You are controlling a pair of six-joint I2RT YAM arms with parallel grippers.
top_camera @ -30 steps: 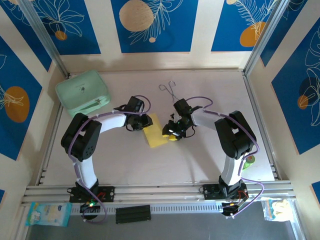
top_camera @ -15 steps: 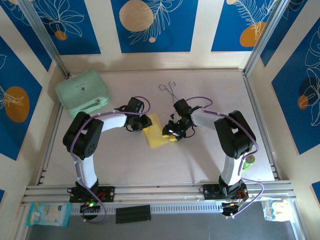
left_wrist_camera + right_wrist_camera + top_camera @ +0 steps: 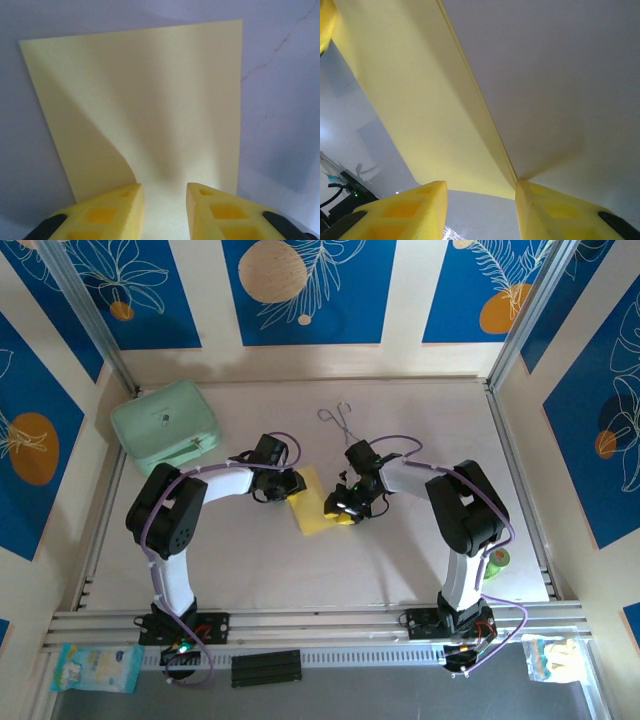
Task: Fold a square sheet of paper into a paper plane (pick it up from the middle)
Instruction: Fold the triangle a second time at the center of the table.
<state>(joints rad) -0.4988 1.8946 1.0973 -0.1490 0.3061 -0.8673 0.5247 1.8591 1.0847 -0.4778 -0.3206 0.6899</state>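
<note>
The square sheet of paper (image 3: 313, 508) is yellow and lies mid-table between both grippers; in the right wrist view the paper (image 3: 420, 100) looks folded double, with two layers along its edge. My left gripper (image 3: 290, 483) is at its left edge. In the left wrist view the gripper (image 3: 165, 200) is open, its yellow fingers (image 3: 115, 210) standing on the paper (image 3: 150, 100), which runs between them. My right gripper (image 3: 340, 508) is at the paper's right edge. In its own view that gripper (image 3: 481, 200) is open, one finger (image 3: 545, 210) touching the paper's near corner.
A mint-green rounded case (image 3: 165, 425) sits at the back left of the table. Thin metal tongs (image 3: 340, 420) lie behind the grippers near the back. A small green object (image 3: 497, 559) rests by the right arm's base.
</note>
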